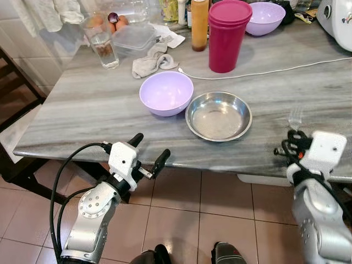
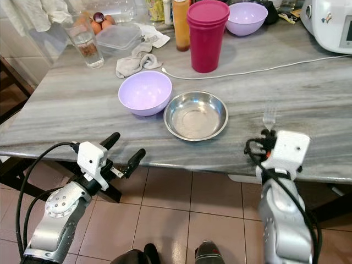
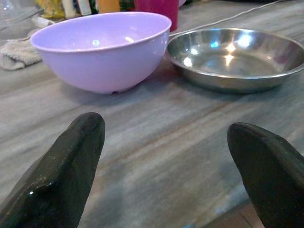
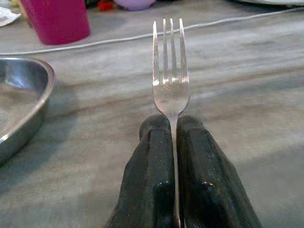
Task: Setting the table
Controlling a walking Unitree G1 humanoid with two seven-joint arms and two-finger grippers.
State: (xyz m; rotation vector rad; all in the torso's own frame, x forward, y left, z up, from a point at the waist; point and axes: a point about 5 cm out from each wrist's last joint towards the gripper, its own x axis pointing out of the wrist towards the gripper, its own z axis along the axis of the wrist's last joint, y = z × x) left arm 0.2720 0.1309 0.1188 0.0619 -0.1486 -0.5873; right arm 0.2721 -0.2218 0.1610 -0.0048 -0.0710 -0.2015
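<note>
A steel bowl sits on the grey marble table, with a lilac bowl touching its left side. My right gripper hovers at the table's front edge, right of the steel bowl, shut on a metal fork whose tines point away over the tabletop. My left gripper stands open at the front edge, in front of the lilac bowl; its two black fingers have nothing between them.
At the back stand a magenta tumbler stack, a second lilac bowl, an orange bottle, a glass, a lidded container and a grey rag. A white cable crosses the table. A white appliance occupies the far right corner.
</note>
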